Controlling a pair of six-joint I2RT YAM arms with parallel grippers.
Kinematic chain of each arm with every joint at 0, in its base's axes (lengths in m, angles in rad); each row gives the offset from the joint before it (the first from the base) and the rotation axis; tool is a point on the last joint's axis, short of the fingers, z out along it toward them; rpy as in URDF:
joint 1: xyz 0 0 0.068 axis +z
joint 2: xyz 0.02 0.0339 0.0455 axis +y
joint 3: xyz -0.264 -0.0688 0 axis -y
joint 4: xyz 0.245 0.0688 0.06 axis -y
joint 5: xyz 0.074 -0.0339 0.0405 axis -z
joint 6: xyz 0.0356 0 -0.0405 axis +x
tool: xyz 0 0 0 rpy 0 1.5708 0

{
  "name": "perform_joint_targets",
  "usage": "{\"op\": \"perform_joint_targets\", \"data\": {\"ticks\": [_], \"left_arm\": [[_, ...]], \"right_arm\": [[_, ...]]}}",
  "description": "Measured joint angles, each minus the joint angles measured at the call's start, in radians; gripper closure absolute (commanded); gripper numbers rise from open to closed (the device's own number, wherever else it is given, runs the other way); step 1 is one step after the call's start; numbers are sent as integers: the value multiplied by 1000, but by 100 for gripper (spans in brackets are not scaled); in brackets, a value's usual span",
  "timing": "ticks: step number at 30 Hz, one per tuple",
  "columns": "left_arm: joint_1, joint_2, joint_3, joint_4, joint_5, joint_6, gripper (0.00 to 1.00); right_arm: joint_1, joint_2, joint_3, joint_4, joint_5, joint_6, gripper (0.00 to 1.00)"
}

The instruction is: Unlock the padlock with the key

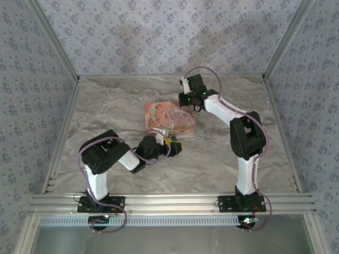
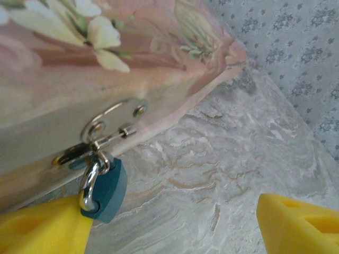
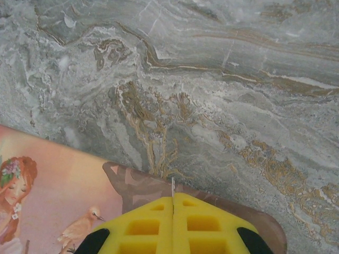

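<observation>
Left gripper (image 2: 169,210) stood released, its yellow fingers (image 2: 39,230) spread wide over the marble tabletop (image 2: 222,174) with nothing clamped between them. From its wrist camera, the padlock (image 2: 107,191) hung just beside the left-hand finger, close enough that the blue body seemed to touch the yellow pad. Its silvery shackle (image 2: 89,185) was looped through a small metal hasp (image 2: 108,123) fixed to the near edge of the pink box (image 2: 106,58), and the lock body dangled off that edge onto the tabletop. The other finger sat well apart on the far side of the frame.

From above, the box lay near the middle of the tabletop, with the left arm reaching to its near edge and the right arm bent over its far edge.

The right gripper (image 3: 173,205) was clenched, its two yellow pads pressed flat together above a corner of the box. A thin silvery sliver (image 3: 173,185) poked out from between the tips. Whether that was the key could not be told.
</observation>
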Motion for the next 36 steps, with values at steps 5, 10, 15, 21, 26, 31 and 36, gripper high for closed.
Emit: {"op": "perform_joint_targets", "data": {"ticks": [5, 10, 15, 21, 26, 31, 36], "left_arm": [[0, 21, 8, 34, 2, 0, 22], [1, 44, 37, 35, 2, -12, 35], [16, 80, 44, 59, 5, -47, 51], [27, 103, 47, 70, 0, -69, 57], [37, 105, 47, 84, 1, -86, 65], [46, 105, 42, 91, 1, -97, 70], [50, 105, 41, 93, 1, -98, 77]], "right_arm": [[0, 0, -8, 0, 3, -6, 100], [0, 0, -9, 0, 3, -10, 100], [0, 0, -10, 1, 3, -14, 100], [0, -2, -19, 1, 3, -17, 100], [0, -6, -24, 3, 3, -17, 100], [0, -13, -35, 13, 3, -17, 100], [2, -14, -43, 20, 3, -17, 100]]}}
